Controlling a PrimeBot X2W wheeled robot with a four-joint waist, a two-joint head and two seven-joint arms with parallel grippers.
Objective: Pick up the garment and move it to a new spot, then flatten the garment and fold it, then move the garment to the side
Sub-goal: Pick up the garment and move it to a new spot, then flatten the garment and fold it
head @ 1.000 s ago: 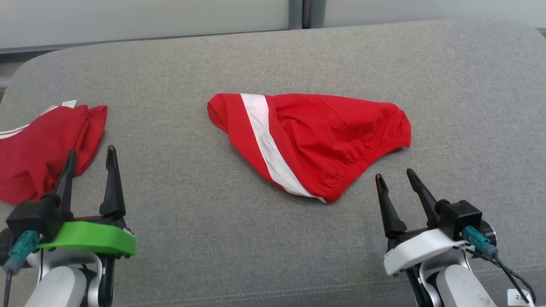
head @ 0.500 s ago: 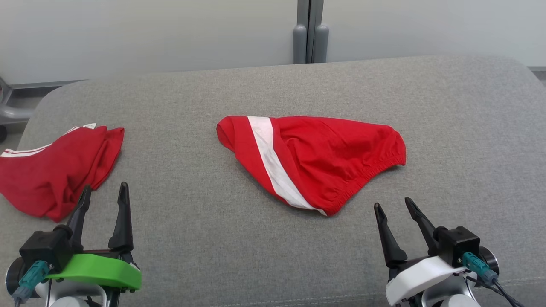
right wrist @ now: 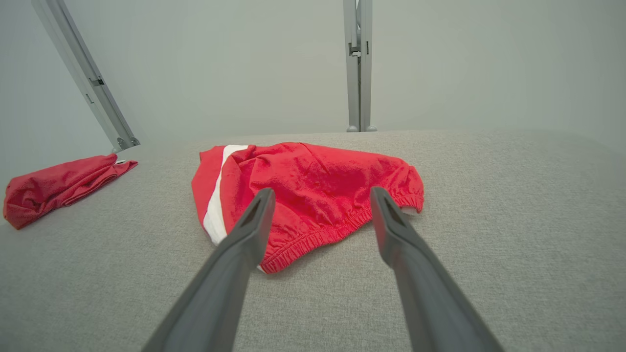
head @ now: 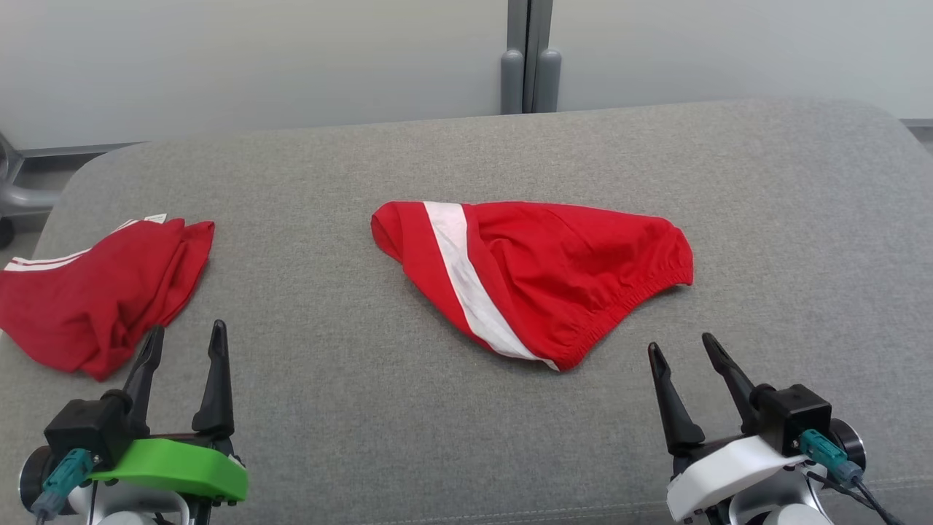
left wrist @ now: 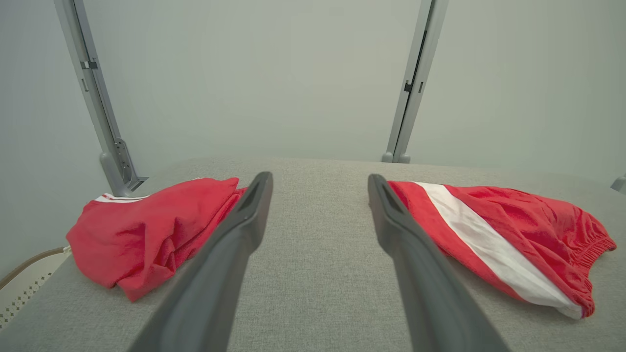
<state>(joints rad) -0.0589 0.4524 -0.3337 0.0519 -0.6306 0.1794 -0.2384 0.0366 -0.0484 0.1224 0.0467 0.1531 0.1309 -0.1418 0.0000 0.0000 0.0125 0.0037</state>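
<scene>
The red garment (head: 539, 277) with the white stripe lies crumpled and not folded in the middle of the grey cushion (head: 328, 430). The right gripper (head: 681, 343) is near the garment's elastic edge, on the robot's side of it and not touching it, with its fingers spread apart and nothing between them. The left gripper (head: 186, 328) is well apart from the garment, to its left, also spread wide and empty, and a second red cloth (head: 102, 292) lies still farther left.

Desk (head: 350, 408): covered in grey fabric, with rounded far corners.
Red cloth (head: 95, 292): lies bunched at the desk's left edge; white stripes and a small white label (head: 154, 217) on its far side.
Wall (head: 255, 65): pale panels behind the desk.
Grey post (head: 531, 58): stands upright between the panels.
</scene>
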